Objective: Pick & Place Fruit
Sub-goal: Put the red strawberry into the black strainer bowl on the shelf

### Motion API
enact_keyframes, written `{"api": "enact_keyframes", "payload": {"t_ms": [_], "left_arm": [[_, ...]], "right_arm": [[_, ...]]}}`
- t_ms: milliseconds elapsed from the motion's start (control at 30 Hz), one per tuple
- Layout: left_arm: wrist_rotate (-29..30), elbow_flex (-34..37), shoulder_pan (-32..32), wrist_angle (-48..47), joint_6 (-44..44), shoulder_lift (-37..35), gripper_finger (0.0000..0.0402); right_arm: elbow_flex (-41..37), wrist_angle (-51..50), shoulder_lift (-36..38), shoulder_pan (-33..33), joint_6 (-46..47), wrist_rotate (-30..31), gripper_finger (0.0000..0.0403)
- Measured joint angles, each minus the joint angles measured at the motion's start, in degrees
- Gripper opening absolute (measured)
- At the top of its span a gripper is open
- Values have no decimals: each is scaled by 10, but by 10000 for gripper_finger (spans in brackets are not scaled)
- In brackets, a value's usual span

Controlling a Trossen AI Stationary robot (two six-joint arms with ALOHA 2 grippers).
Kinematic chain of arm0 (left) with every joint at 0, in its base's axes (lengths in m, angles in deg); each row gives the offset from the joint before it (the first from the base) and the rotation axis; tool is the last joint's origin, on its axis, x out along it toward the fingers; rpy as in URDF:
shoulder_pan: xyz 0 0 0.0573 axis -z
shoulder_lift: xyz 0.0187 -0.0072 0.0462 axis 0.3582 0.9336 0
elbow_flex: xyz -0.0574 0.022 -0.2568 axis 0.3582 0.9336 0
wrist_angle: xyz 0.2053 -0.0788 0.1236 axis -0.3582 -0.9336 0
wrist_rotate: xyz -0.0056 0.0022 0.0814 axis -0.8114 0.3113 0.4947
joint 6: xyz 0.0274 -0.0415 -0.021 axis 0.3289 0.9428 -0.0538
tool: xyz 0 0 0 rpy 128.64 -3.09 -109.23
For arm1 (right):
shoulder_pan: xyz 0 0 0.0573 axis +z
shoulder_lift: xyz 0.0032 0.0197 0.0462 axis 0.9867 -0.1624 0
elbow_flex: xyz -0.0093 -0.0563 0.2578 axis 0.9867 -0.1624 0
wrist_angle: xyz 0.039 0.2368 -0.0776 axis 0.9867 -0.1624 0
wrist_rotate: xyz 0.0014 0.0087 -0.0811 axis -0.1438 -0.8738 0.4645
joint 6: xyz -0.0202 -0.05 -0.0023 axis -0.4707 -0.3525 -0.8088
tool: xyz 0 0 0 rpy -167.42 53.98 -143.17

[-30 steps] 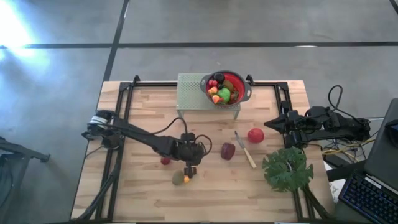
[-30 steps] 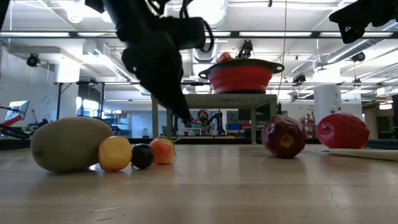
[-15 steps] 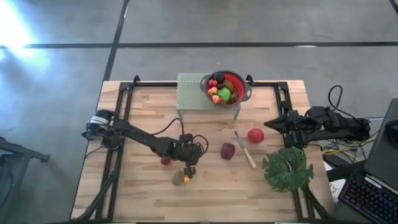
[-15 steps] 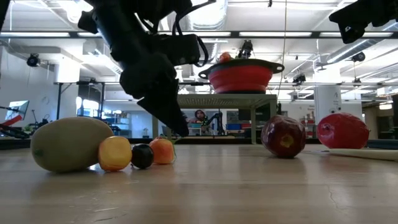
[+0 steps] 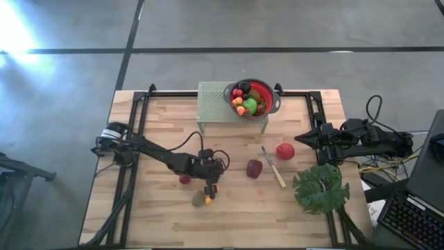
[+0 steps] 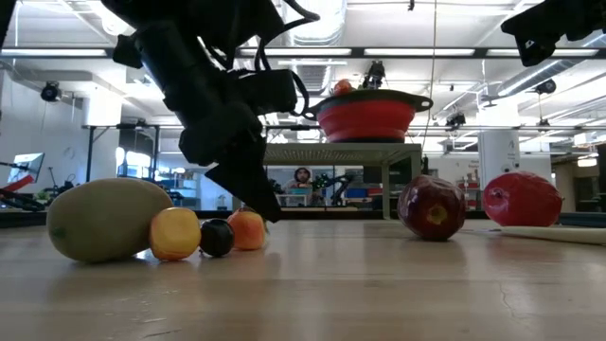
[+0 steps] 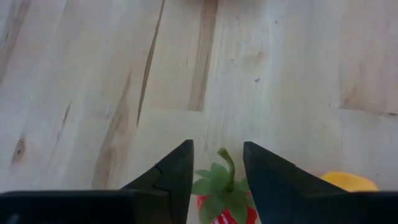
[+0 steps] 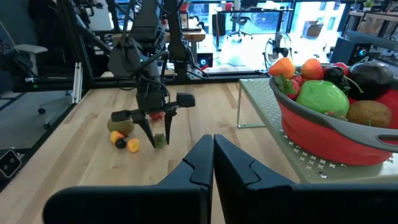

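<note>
A red strawberry (image 7: 224, 198) with a green leafy cap stands on the table between the two fingers of my left gripper (image 7: 217, 171), which is open and slants down over it. The right wrist view shows the same strawberry (image 8: 160, 140) under my left gripper (image 8: 155, 132). Close by lie a brown kiwi (image 5: 199, 198), orange pieces (image 6: 175, 234), a dark berry (image 6: 216, 237) and a small red fruit (image 5: 184, 179). My right gripper (image 8: 212, 155) is shut and waits at the table's right edge (image 5: 305, 137).
A red bowl (image 5: 252, 98) with several fruits stands on a pale perforated stand (image 5: 215, 104) at the far middle. A dark maroon fruit (image 5: 254, 169), a red apple (image 5: 284, 151), a slim knife (image 5: 272, 167) and a big green leaf (image 5: 320, 189) lie to the right.
My left gripper has sunk toward the table and come down over the strawberry beside the cluster of small fruits. None of the fruits has moved.
</note>
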Motion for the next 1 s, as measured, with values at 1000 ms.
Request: {"api": "enact_keyframes", "payload": {"t_ms": [1000], "left_arm": [[-5,0,0,8,30,0,8]], "right_arm": [[0,0,0,0,0,0,8]]}}
